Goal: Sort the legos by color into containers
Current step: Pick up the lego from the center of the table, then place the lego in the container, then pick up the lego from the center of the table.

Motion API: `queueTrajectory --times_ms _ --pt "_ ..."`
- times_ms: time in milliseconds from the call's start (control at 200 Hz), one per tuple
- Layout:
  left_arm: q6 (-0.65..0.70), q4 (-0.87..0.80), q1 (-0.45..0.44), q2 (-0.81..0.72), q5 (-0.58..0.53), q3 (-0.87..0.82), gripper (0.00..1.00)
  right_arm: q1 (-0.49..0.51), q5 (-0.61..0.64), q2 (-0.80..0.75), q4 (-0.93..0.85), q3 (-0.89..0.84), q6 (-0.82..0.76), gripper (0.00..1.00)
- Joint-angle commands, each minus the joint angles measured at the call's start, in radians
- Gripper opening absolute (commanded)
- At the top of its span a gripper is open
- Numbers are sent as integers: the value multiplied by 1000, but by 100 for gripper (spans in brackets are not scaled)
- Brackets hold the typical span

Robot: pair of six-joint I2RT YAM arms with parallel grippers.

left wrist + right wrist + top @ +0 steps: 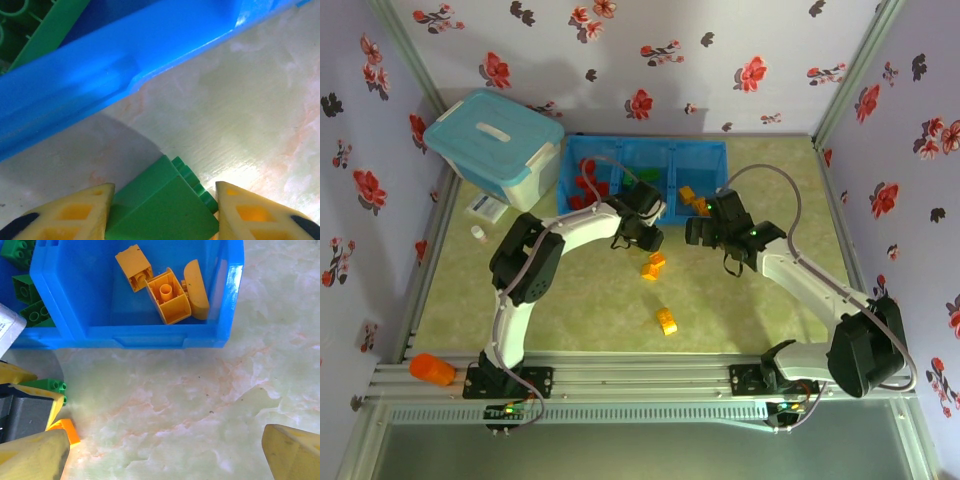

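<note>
1. The left pincer [162, 196] is closed on a green lego [160, 207], just beside the near wall of the blue tray [100, 85].
2. The right pincer [162, 455] gapes wide and empty over the counter [200, 390], before the compartment of yellow legos [170, 295].
3. Orange legos [653, 265] lie loose nearer the arm bases.
4. A white tub [495, 150] stands just left of the tray.

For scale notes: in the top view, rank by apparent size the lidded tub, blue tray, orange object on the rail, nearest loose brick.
1. lidded tub, blue tray: alike, unranked
2. orange object
3. loose brick
</note>
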Motion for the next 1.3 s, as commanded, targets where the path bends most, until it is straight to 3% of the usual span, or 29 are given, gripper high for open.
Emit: queueTrajectory --times_ms 0,240,520,545,590,655,680,880,1080,1295 --pt "-14 -71 7 -66 -26 19 30 -7 -3 -26 13 -10 13 99" --pt "-47 -86 71 -209 -95 78 30 -7 -38 -21 23 -25 15 99" --pt "-26 -228 204 46 -93 508 32 15 -92 -37 50 -60 48 99" --pt "-21 -238 210 67 -93 540 39 18 -96 -39 50 -64 49 99" --pt "-10 -263 216 98 -93 595 75 23 -100 -43 51 -71 51 99" --pt "-2 -315 216 116 -93 658 86 36 -115 -43 57 -81 46 99" --pt "-1 -323 213 106 -93 661 99 39 -119 -41 57 -81 44 99" --pt "-30 -203 177 -173 -116 361 100 116 -128 30 44 -65 17 99" --pt "-126 -48 147 -557 -149 -151 96 200 -153 211 65 -4 8 99" --pt "-208 -33 87 -850 -169 -504 90 228 -124 386 119 86 38 96"
